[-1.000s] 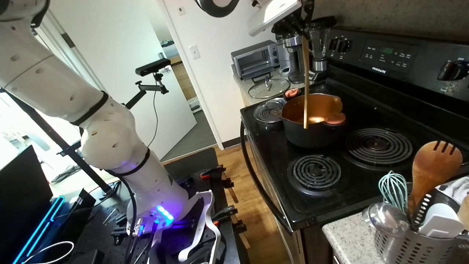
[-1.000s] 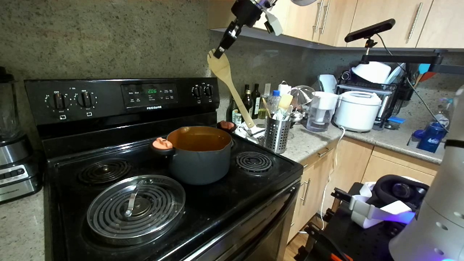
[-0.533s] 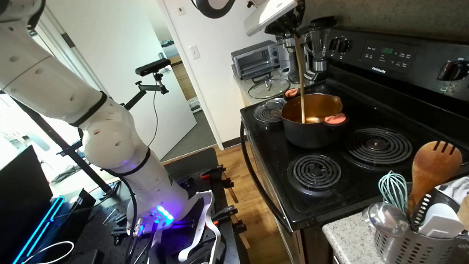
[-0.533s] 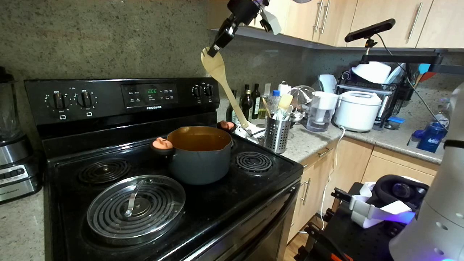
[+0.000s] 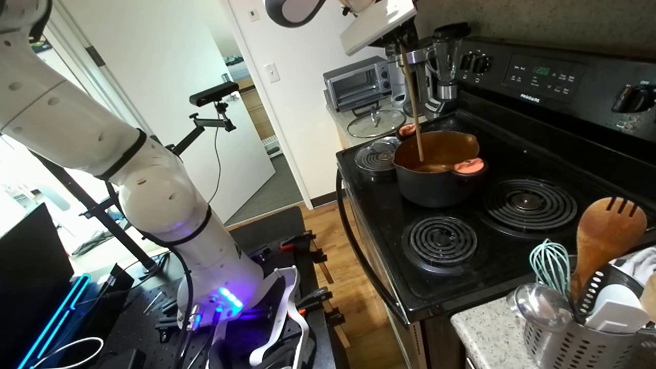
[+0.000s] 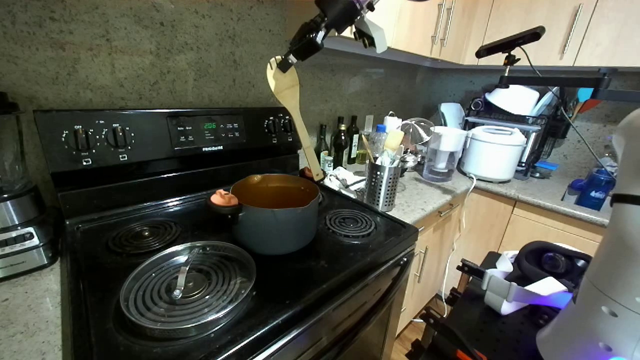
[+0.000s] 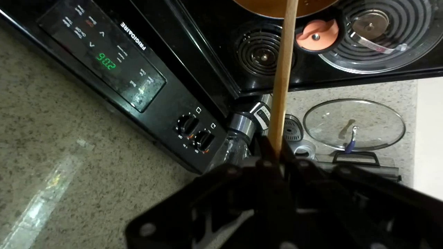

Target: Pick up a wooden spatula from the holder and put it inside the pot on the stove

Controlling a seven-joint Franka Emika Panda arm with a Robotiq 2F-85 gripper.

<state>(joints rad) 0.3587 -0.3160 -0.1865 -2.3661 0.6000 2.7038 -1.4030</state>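
Farthest left in an exterior view, a blender [image 6: 22, 200] stands beside the stove [image 6: 280, 290]; next, a clear lid [image 6: 183, 275] lies over a large coil [image 6: 155, 300]. Mid-stove stands the pot [image 6: 276, 227], open upward, with orange-topped side handles [image 6: 224, 198]. Higher up, the tool [image 6: 286, 63] is clamped on the blade of the wooden spatula [image 6: 296, 115], near its notched tip, so that the handle hangs down and slants to the right. Its lower end [image 5: 421, 154] shows against the pot's mouth in an exterior view; it appears to be above the rim, though the exact height is hard to tell. Farther right, on the countertop [image 6: 422, 197], stands the holder [image 6: 383, 187] with other utensils [image 6: 394, 141]. The step in hand is judged to be alignment over the pot. For a clean result, the handle end is best centred over the mouth before any descent, with a firm pinch, since so long a piece may pivot at the blade. Lowering should be slow and follow the handle's slant, clear of the rim and side handles; release is advisable only once the handle rests on the bottom or leans steadily against the wall
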